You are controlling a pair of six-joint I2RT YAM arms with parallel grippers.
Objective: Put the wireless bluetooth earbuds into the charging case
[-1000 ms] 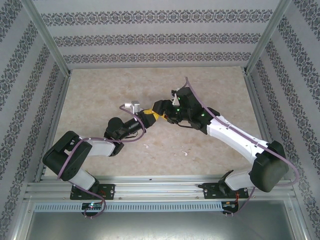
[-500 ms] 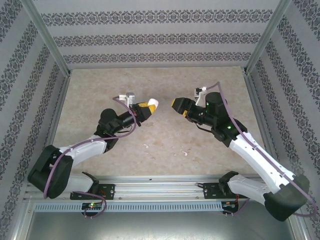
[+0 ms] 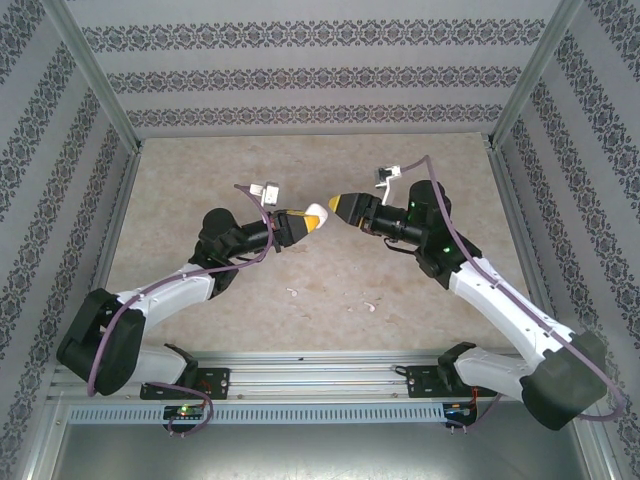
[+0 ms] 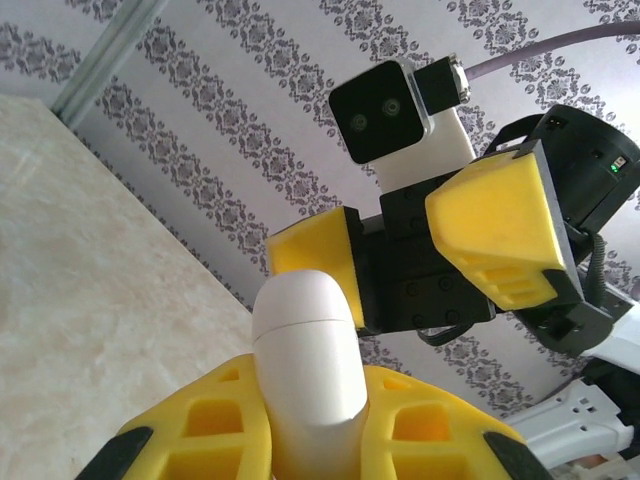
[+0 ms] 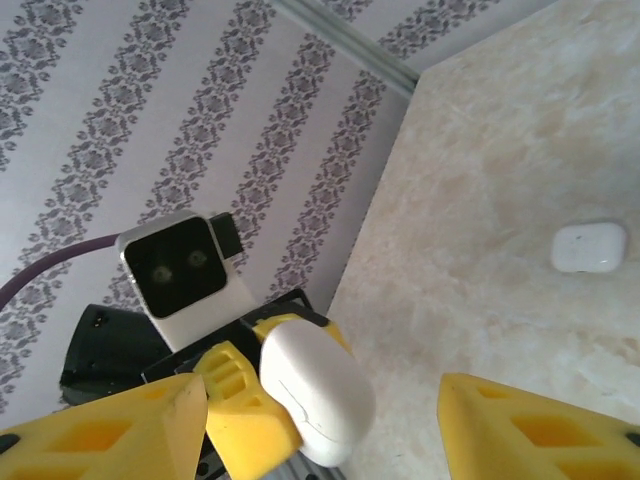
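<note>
Left tool (image 3: 308, 221) was clamped on a closed white charging case (image 4: 305, 360) above the desk (image 3: 200, 180), right tool (image 3: 338, 206) open facing its lid, one earbud (image 3: 292, 293) and another earbud (image 3: 368, 307) lying loose nearer; lid-opening seemed in hand, calling next for a careful pinch on the lid.

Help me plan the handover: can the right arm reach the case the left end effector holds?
Likely yes: the right end effector faces the charging case, jaws open, nothing between them.

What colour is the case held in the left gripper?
Plain white; the case shows best in the left wrist view.
</note>
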